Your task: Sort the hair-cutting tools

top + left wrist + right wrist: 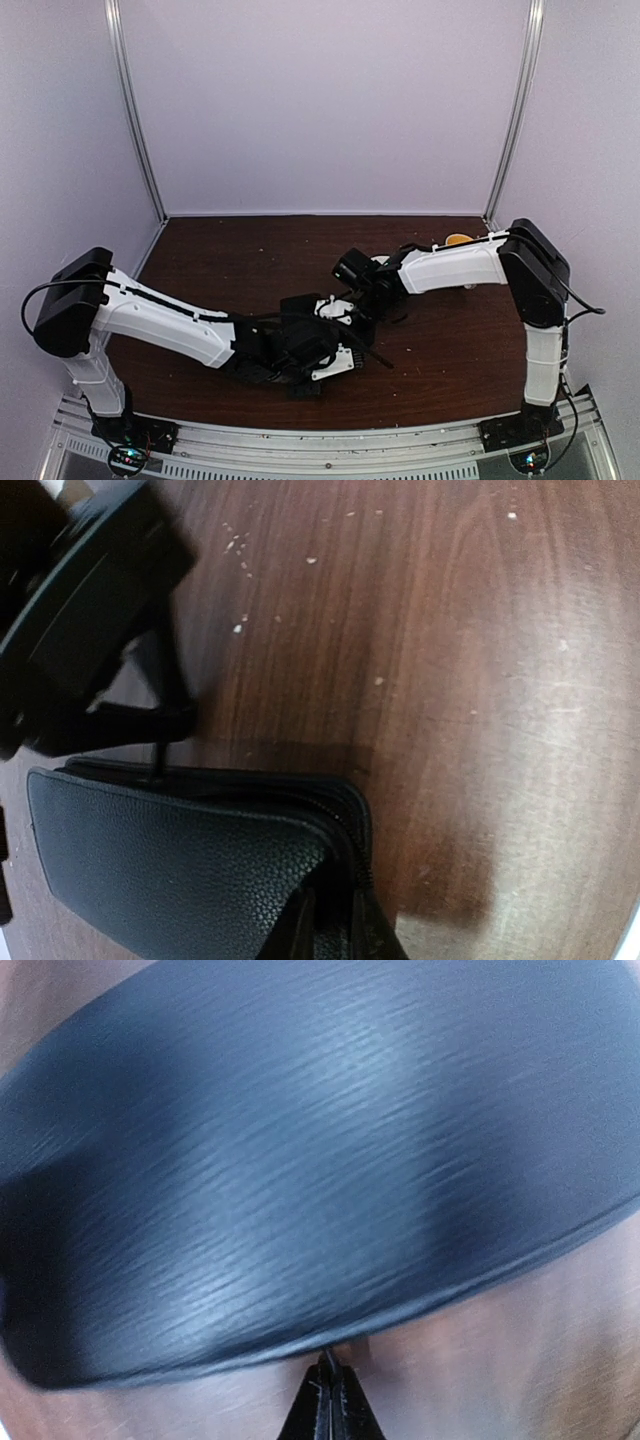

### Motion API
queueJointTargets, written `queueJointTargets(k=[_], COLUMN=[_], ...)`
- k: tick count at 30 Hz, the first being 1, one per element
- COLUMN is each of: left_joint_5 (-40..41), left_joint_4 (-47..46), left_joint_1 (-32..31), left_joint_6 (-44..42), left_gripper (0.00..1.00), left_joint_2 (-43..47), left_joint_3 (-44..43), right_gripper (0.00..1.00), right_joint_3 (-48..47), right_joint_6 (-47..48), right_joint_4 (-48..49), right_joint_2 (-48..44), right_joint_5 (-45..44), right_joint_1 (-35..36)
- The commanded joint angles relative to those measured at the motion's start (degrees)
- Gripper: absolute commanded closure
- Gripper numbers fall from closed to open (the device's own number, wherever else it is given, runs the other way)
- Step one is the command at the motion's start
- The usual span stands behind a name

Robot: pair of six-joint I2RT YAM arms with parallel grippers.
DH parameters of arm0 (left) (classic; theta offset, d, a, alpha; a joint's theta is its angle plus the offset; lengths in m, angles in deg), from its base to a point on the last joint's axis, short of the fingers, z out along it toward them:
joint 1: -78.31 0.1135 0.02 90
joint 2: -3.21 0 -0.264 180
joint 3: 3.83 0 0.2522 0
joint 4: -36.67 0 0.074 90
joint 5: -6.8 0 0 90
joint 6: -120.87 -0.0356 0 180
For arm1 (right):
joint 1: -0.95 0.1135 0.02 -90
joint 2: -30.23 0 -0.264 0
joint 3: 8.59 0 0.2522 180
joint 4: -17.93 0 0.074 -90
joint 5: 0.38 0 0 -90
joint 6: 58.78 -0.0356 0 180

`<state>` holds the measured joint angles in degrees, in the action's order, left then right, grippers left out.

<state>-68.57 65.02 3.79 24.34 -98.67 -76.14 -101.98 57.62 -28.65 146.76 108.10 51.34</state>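
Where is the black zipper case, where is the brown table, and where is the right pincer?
black zipper case (pixel 170 865): left wrist view, on its grainy leather side.
brown table (pixel 450 680): left wrist view, on bare wood.
right pincer (pixel 330 1405): right wrist view, between its shut fingertips.

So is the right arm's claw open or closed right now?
Closed. In its wrist view the right gripper shows both fingertips pressed together, no gap. Whether they pinch the black object above them, cannot tell.
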Motion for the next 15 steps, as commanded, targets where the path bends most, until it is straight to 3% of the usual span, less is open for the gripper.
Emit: queueJointTargets(k=[1, 8, 15], left_joint_5=[6.11, 8.19, 8.00], left_joint_4=[-0.27, -0.71, -1.46], left_joint_1=[2.19, 3.75, 3.95], left_joint_6=[2.14, 3.18, 3.11], left_gripper=[0.87, 0.92, 0.96], left_joint_2=[-2.12, -3.13, -3.09], left_joint_3=[-0.91, -1.94, -3.37], right_gripper=[1.00, 1.00, 1.00], right_joint_3=[5.13, 9.91, 8.52], right_joint_6=[0.90, 1.82, -5.12], right_joint_4=[-4.94, -7.55, -5.22], right_joint_2=[-4.87, -10.53, -8.24], right_joint_5=[8.10, 13.17, 21.01], right_joint_1=[1.95, 5.25, 6.73])
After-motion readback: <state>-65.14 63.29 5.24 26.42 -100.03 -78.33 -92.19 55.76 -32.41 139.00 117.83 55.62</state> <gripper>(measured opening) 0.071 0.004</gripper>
